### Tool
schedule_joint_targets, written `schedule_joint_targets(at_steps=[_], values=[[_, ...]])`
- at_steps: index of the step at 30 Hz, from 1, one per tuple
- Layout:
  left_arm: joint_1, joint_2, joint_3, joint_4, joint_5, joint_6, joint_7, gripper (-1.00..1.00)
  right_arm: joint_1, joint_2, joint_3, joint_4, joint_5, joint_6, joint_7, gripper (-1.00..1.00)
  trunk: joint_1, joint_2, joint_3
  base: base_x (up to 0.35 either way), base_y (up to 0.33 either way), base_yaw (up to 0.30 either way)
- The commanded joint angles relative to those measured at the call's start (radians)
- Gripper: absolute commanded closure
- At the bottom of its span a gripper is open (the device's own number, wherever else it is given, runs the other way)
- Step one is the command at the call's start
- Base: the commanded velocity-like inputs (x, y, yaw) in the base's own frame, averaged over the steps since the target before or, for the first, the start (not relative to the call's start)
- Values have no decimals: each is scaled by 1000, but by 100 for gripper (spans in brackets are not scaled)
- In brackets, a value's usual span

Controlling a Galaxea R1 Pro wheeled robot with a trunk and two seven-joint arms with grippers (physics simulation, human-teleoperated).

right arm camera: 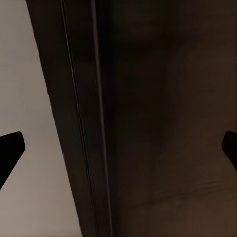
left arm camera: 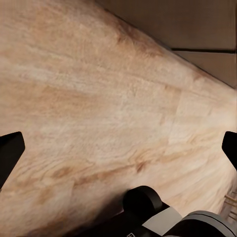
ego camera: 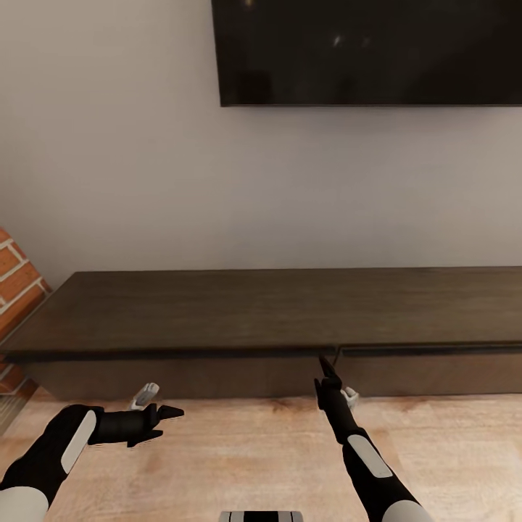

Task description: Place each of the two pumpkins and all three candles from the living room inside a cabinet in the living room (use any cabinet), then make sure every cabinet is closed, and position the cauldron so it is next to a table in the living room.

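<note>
The cabinet (ego camera: 217, 312) is a long low dark-brown unit against the wall, and both its drawer fronts look closed. My right gripper (ego camera: 326, 371) points at the seam between the two fronts, close to the top edge. In the right wrist view this gripper (right arm camera: 118, 148) is open, with the dark cabinet (right arm camera: 163, 123) just ahead of it. My left gripper (ego camera: 168, 423) hovers open and empty over the wooden floor in front of the left drawer front (ego camera: 181, 377). The left wrist view has its fingertips (left arm camera: 10, 148) spread wide. The pumpkins, candles, cauldron and table are out of view.
A large black TV (ego camera: 370, 51) hangs on the pale wall above the cabinet. A brick wall (ego camera: 18, 290) stands at the left end. Light wood floor (ego camera: 254, 449) lies between me and the cabinet (left arm camera: 197, 24).
</note>
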Motion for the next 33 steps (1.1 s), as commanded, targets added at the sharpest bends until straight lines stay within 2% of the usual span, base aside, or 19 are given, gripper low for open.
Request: schedule_joint_targets(at_steps=[1, 13, 33], values=[[0, 0, 0, 0, 0, 0, 0, -100, 0, 0, 0, 0, 0, 0, 0, -100, 0, 0, 0, 252, 0, 0], [0, 0, 1, 0, 1, 0, 0, -100, 0, 0, -2, 0, 0, 0, 0, -100, 0, 0, 0, 114, 0, 0], [0, -1, 3, 0, 2, 0, 0, -100, 0, 0, -5, 2, 0, 0, -2, -100, 0, 0, 0, 4, 0, 0]])
